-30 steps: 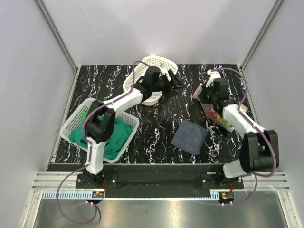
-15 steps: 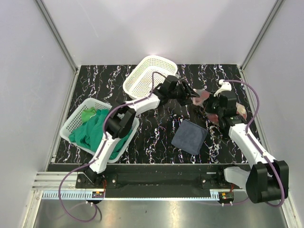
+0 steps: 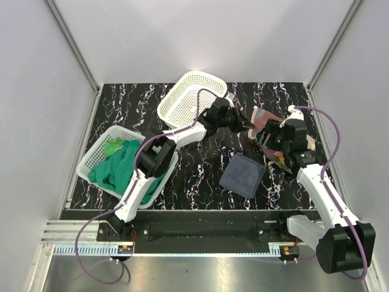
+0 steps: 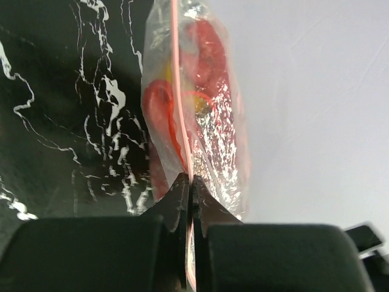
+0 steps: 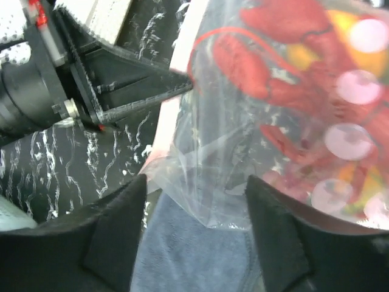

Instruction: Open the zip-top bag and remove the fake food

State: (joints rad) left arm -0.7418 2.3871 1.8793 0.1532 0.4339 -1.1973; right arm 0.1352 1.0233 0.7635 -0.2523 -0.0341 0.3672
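Gently now. Hold firm with left pincer (image 4: 189, 182), clamped shut on strip (image 4: 175, 91) of bag (image 4: 209, 140), raised over worktop (image 4: 61, 121) between both arms. Avoid twisting that lip. Bring right pincer (image 5: 196, 185), spread wide around loose film near lobster (image 5: 285, 55), onto opposite lip only; pinch, then pull apart square to strip, slowly, lest lobster tumble out.

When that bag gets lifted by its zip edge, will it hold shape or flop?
Probably flops: the bag is thin, creased film. The lobster inside will likely slide to the low end. Glossy plastic may slip from the narrow pinch of the left gripper.
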